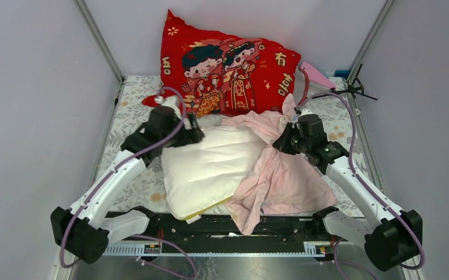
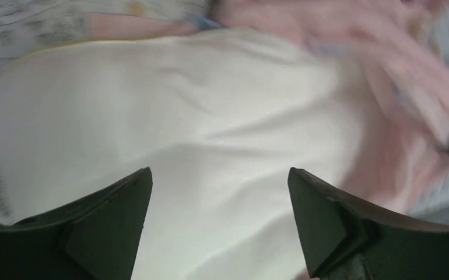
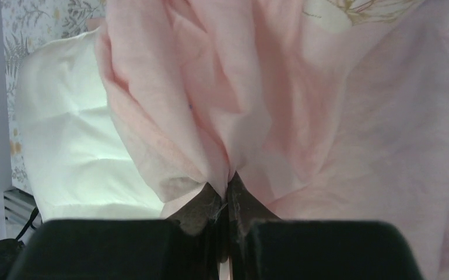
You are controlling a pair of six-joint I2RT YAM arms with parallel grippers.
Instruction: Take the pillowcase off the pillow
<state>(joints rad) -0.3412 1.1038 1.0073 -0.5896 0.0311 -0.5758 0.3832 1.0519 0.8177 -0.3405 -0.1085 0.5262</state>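
The cream-white pillow (image 1: 210, 166) lies mid-table, mostly bare, with yellow piping at its near corner. The pale pink pillowcase (image 1: 280, 175) is bunched over the pillow's right end and trails toward the near edge. My left gripper (image 1: 188, 133) is open just above the pillow's far left part; in the left wrist view (image 2: 219, 186) its fingers straddle the white pillow (image 2: 210, 116), with the pink pillowcase (image 2: 385, 76) beyond. My right gripper (image 1: 281, 142) is shut on a fold of the pillowcase (image 3: 257, 93); its wrist view (image 3: 228, 186) shows pinched pink cloth and the pillow (image 3: 65, 116) at left.
A big red cushion (image 1: 228, 73) printed with a cartoon couple leans against the back wall. A floral cloth (image 1: 134, 111) covers the table. A pink object (image 1: 318, 74) and a small black stand (image 1: 356, 88) sit at the back right. Metal frame posts flank both sides.
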